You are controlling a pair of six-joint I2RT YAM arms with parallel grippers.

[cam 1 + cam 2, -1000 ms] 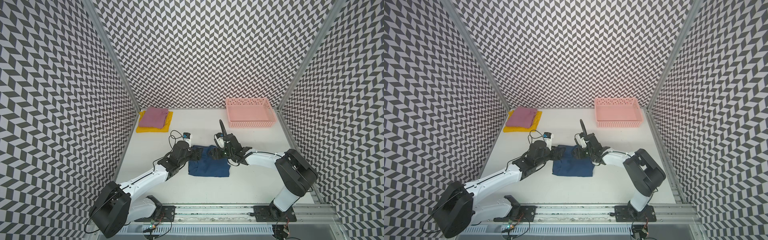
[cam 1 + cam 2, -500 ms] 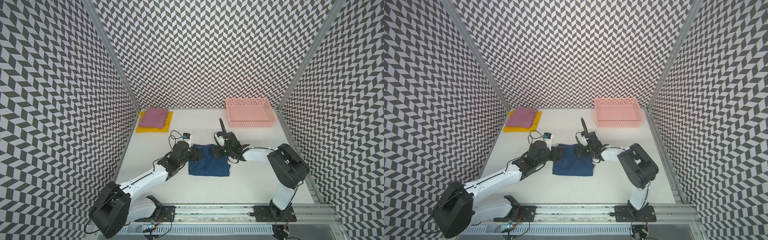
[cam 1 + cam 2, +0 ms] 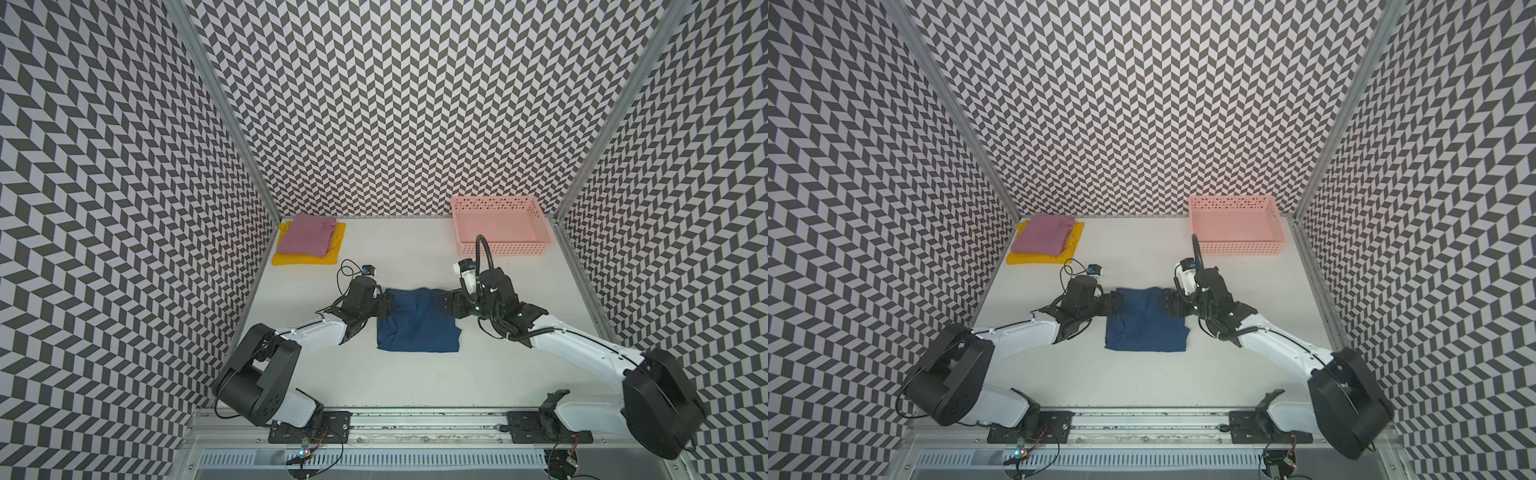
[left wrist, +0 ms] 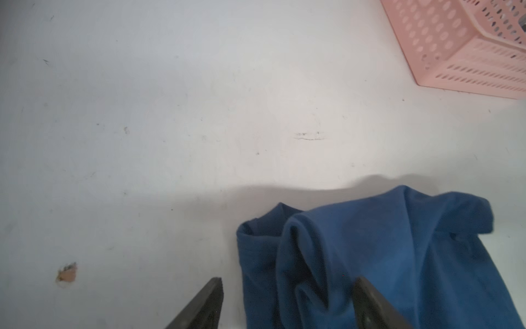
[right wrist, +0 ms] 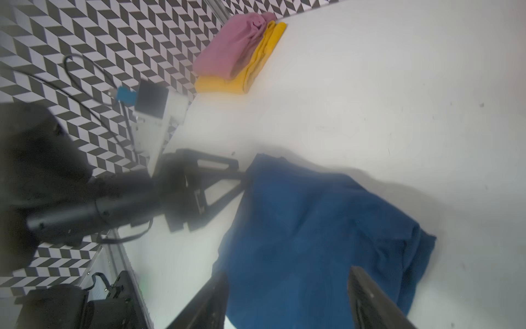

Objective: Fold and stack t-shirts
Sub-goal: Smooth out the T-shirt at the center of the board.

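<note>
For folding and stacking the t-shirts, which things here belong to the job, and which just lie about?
Job: navy t-shirt, mauve-pink t-shirt, yellow t-shirt, left pincer, right pincer.
Lying about: pink basket, empty.

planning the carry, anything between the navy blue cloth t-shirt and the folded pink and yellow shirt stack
Nothing lies on the white table between the navy blue cloth t-shirt and the mauve-pink shirt atop the yellow shirt; only the left gripper sits at that edge.

White table (image 3: 415,386): navy t-shirt (image 3: 415,324) centre, yellow t-shirt (image 3: 303,258) far-left corner, pink basket (image 3: 498,248) far-right.
</note>
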